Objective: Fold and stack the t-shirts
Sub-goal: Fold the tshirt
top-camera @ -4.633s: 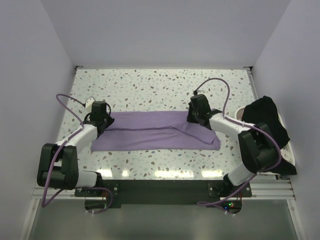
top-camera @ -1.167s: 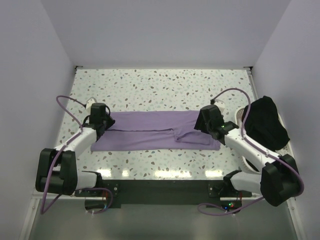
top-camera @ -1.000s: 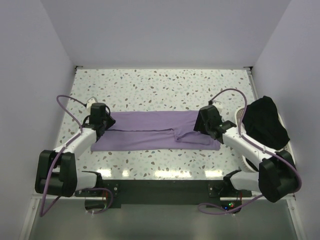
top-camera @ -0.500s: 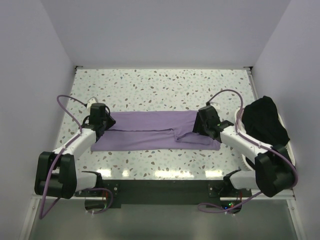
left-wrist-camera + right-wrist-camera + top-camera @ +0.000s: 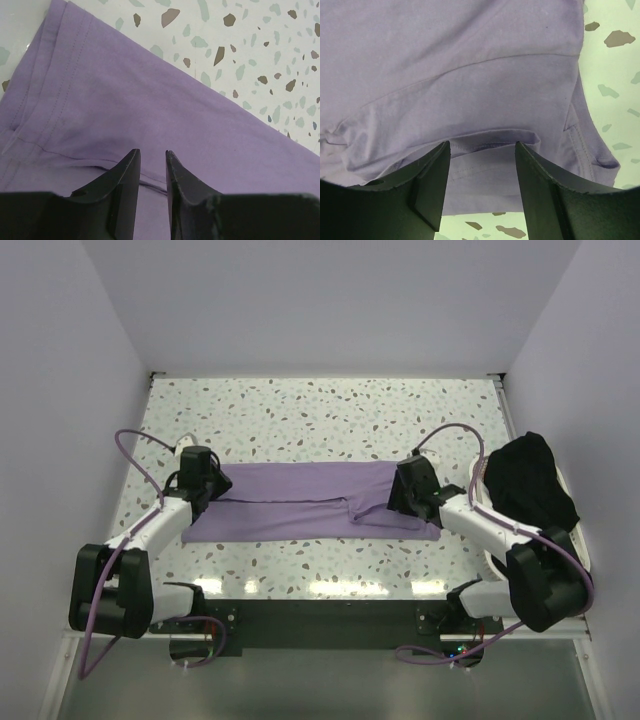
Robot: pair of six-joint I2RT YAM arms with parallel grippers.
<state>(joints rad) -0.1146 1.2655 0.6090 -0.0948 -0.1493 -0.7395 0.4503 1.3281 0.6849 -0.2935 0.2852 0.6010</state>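
A purple t-shirt (image 5: 290, 502) lies flat on the speckled table (image 5: 300, 410), folded into a long band. My left gripper (image 5: 207, 482) hovers low over the band's left end. In the left wrist view it (image 5: 150, 152) is open by a narrow gap, with only flat cloth (image 5: 150, 100) below. My right gripper (image 5: 402, 500) is over the band's right end. In the right wrist view it (image 5: 481, 144) is open wide and empty above a raised fold with a stitched hem (image 5: 490, 137). A black t-shirt (image 5: 530, 480) lies bunched at the right.
The black shirt rests in a white tray (image 5: 572, 558) against the right wall. Bare speckled table shows beyond the shirt's edge in the left wrist view (image 5: 250, 50) and the right wrist view (image 5: 620, 75). Walls close in on both sides.
The right end of the purple shirt has been folded in since the oldest frame. Over the last second my right gripper has shifted slightly left over it. The left gripper has stayed put.
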